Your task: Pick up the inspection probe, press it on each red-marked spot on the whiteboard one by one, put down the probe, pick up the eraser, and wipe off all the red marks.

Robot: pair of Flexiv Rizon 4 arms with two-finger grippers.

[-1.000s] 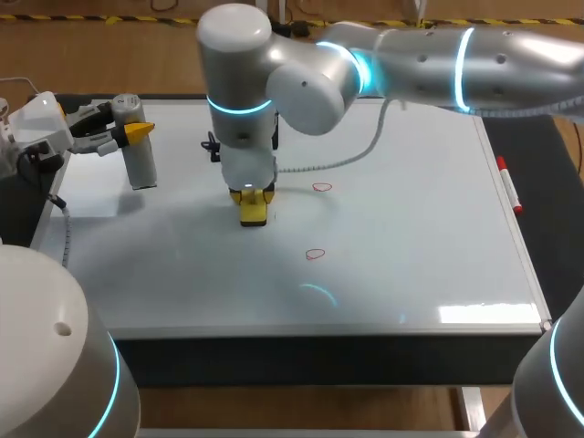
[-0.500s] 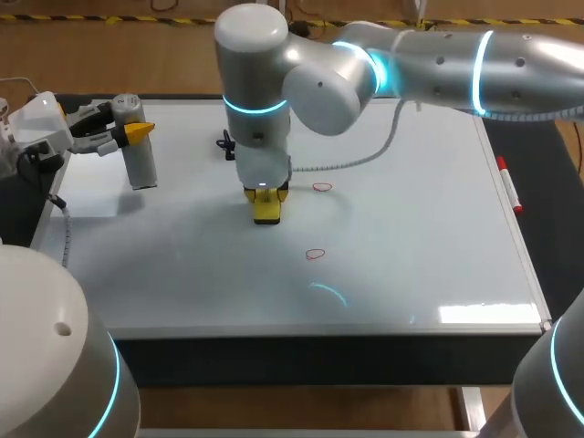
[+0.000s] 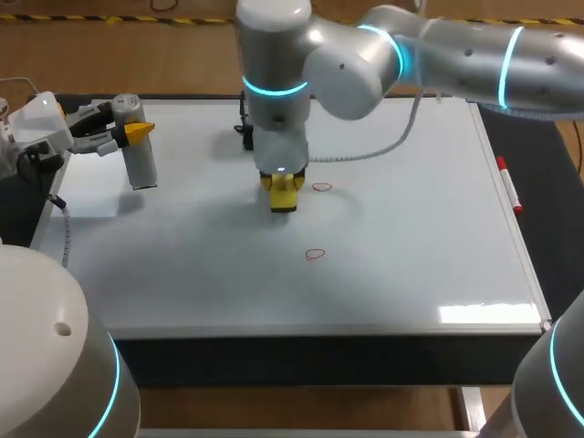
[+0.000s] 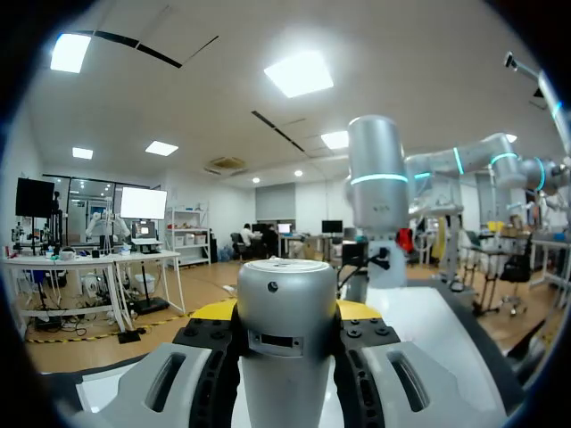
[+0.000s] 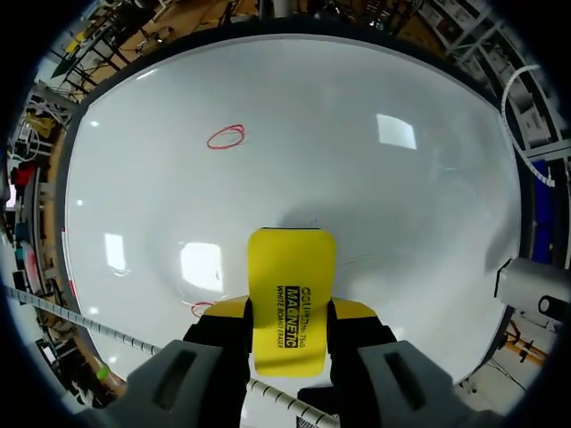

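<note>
1. The eraser [image 3: 284, 194] has shifted right across the whiteboard [image 3: 420, 237] and is now just beside the upper red mark [image 3: 322, 187].
2. It is judged light and stiff. The right gripper [image 5: 290, 332] pinches its 2 long sides.
3. The left gripper [image 3: 123, 134] clamps the probe [image 3: 139, 160] at the board's left edge.

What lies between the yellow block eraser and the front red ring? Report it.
Nothing: bare whiteboard separates yellow block eraser and front red ring, per head view.

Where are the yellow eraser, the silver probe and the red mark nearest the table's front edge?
eraser [image 5: 292, 299]: right wrist view, middle of its yellow face.
probe [image 3: 141, 164]: head view, middle of its silver body.
red mark [image 3: 315, 255]: head view, centre of the small loop.
</note>
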